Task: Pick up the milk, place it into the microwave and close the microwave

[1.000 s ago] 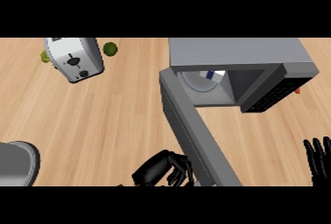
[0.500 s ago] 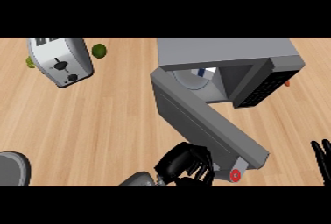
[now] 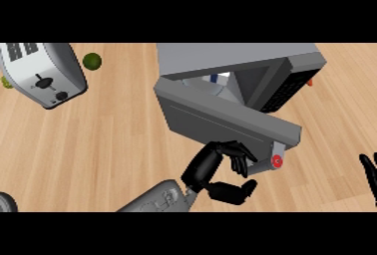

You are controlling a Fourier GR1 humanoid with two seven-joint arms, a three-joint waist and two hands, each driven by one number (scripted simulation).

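The grey microwave [image 3: 243, 56] stands at the back right of the wooden counter. Its door [image 3: 221, 117] is swung partway towards the opening, with a red dot [image 3: 277, 160] near its free end. Through the remaining gap a white and blue bit of the milk [image 3: 219, 79] shows inside. My left hand [image 3: 221, 164] rests against the door's outer face near its free end, fingers relaxed and bent on the panel, holding nothing. My right hand [image 3: 367, 172] shows only as upright fingers at the right edge, resting.
A silver toaster [image 3: 40, 72] lies at the back left, with a lime [image 3: 92, 61] beside it. A grey rounded object [image 3: 4, 201] peeks in at the lower left edge. A small orange thing [image 3: 313, 82] sits behind the microwave's right side.
The microwave door has swung further towards the opening, with my left hand following it up and to the right. The right hand stayed at the right edge.
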